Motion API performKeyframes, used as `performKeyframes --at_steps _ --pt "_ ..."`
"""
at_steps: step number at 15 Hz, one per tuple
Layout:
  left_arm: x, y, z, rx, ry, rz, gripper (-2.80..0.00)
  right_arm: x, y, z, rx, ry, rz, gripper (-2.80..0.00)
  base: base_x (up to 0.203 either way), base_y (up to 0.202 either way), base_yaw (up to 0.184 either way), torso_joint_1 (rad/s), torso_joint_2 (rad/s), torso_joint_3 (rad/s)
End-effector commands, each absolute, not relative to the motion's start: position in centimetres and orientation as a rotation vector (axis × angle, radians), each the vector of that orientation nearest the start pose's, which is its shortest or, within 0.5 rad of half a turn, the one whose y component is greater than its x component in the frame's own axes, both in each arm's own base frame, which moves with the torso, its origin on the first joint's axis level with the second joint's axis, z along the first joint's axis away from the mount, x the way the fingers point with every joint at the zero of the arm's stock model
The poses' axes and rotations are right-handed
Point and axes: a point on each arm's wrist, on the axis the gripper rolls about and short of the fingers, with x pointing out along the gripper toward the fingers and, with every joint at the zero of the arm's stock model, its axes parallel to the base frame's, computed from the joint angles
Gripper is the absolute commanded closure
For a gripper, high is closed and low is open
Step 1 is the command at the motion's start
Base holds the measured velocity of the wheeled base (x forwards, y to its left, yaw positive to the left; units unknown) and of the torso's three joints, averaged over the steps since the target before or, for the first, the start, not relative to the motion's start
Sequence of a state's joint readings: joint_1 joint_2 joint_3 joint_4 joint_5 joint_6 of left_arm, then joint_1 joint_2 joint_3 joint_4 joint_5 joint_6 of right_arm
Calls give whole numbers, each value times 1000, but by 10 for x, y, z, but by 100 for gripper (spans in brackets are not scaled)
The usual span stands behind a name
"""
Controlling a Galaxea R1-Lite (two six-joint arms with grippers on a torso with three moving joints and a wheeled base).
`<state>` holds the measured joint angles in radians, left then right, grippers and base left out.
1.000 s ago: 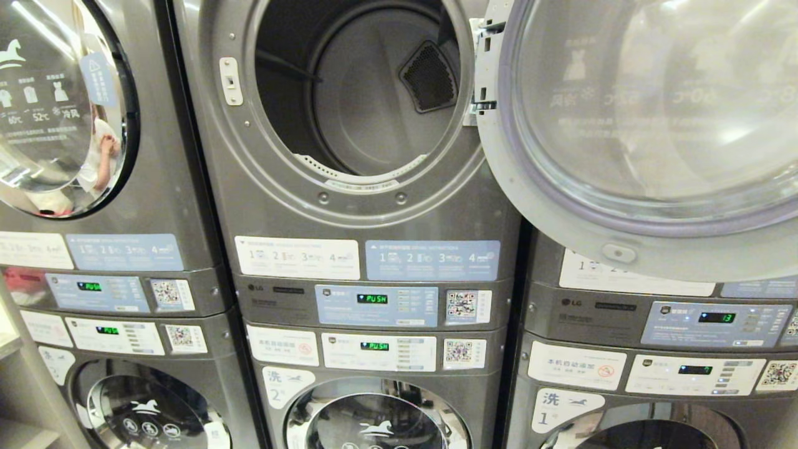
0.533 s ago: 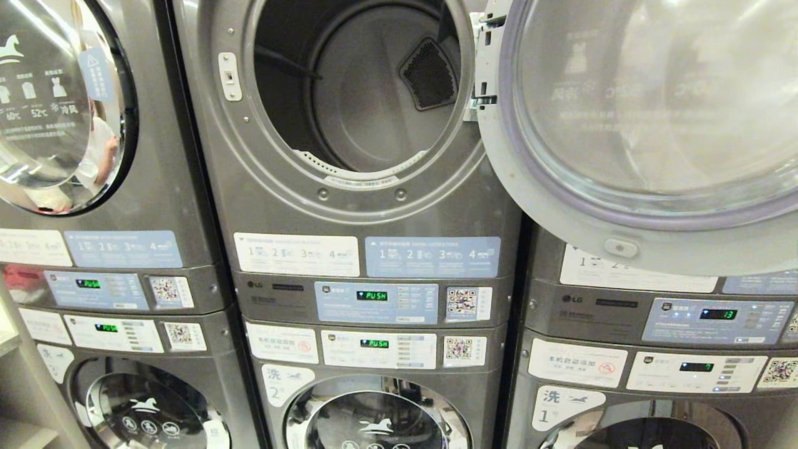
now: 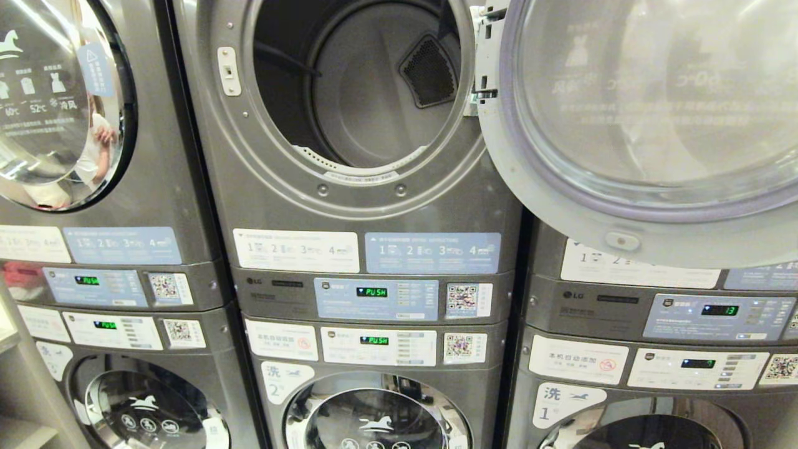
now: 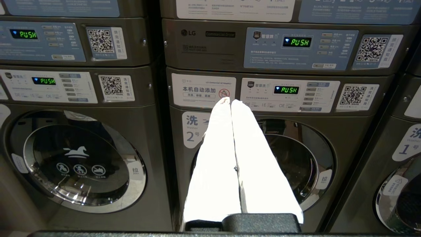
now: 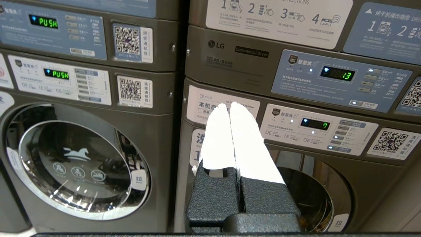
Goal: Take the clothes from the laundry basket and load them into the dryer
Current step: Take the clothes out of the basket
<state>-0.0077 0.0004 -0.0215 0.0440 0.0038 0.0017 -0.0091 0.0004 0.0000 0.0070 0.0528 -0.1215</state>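
The grey dryer (image 3: 368, 206) stands in the middle of the head view, its round drum (image 3: 368, 93) empty. Its glass door (image 3: 648, 118) is swung wide to the right. The laundry basket and the clothes are out of view. Neither arm shows in the head view. In the left wrist view my left gripper (image 4: 230, 100) is shut with nothing in it, pointing at the washer marked 2 (image 4: 296, 164) below the dryer. In the right wrist view my right gripper (image 5: 229, 105) is shut and empty, in front of the washer marked 1 (image 5: 315, 194).
Stacked grey machines (image 3: 93, 187) fill the whole wall, left and right of the open dryer. The swung-out door covers the upper machine on the right. A person shows as a reflection in the left door glass (image 3: 56, 100). A pale shelf edge (image 3: 12, 349) sits at far left.
The whole head view has slid a little upward as the camera tilts down, so more of the lower washers shows. Both arms keep still.
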Motion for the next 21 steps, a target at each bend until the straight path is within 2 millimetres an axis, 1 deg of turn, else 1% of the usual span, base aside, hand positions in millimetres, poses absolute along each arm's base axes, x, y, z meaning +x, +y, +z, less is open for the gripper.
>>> performKeyframes --at_steps 1,14,21 --pt "-25 0 77 2 23 -3 0 -23 1 75 -123 3 45 0 0 0 0 -76 171 82" --pt "-25 0 77 2 21 -3 0 -23 1 75 -126 3 43 0 0 0 0 -69 156 82" --pt "-25 0 77 2 21 -3 0 -23 1 75 -126 2 43 0 0 0 0 -105 236 132"
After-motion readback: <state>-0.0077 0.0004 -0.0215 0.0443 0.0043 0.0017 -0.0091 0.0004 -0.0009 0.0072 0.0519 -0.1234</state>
